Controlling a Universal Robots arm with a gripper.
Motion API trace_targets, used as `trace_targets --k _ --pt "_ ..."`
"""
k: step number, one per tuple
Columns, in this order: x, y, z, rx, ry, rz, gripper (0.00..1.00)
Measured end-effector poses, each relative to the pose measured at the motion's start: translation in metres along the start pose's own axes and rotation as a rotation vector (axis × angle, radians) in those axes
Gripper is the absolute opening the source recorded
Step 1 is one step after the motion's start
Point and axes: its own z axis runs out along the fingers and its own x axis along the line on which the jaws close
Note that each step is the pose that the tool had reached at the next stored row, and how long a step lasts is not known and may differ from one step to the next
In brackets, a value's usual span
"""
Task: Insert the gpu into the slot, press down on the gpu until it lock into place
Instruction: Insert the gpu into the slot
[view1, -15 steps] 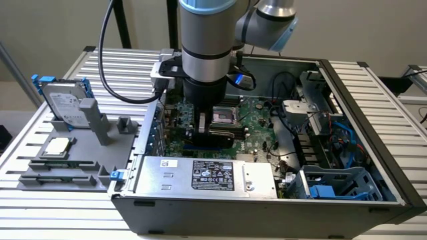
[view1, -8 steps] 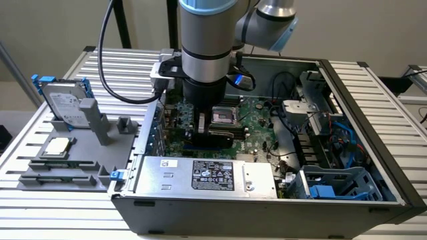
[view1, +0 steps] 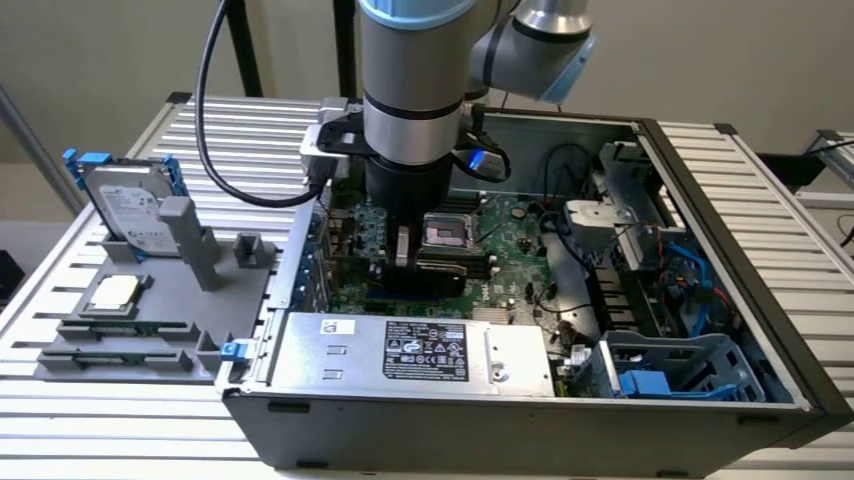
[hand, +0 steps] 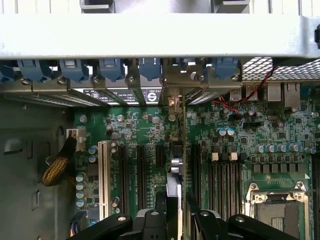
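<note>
The graphics card (hand: 175, 170) stands on edge between the partly open fingers (hand: 161, 216) of the end effector (hand: 176, 210). Its long axis runs straight away from the end effector toward the row of blue clips (hand: 150, 67) on the case's rear wall. Beneath it a blue slot (view1: 404, 293) seems to lie on the green board (hand: 150, 125), though whether the card is seated there cannot be told. Black slots (hand: 141, 170) run parallel on either side.
</note>
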Motion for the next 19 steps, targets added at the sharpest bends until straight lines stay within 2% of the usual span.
trace_targets --k 19 --pt "-0.0018 0.0001 0.0023 -0.0009 0.0001 -0.012 0.26"
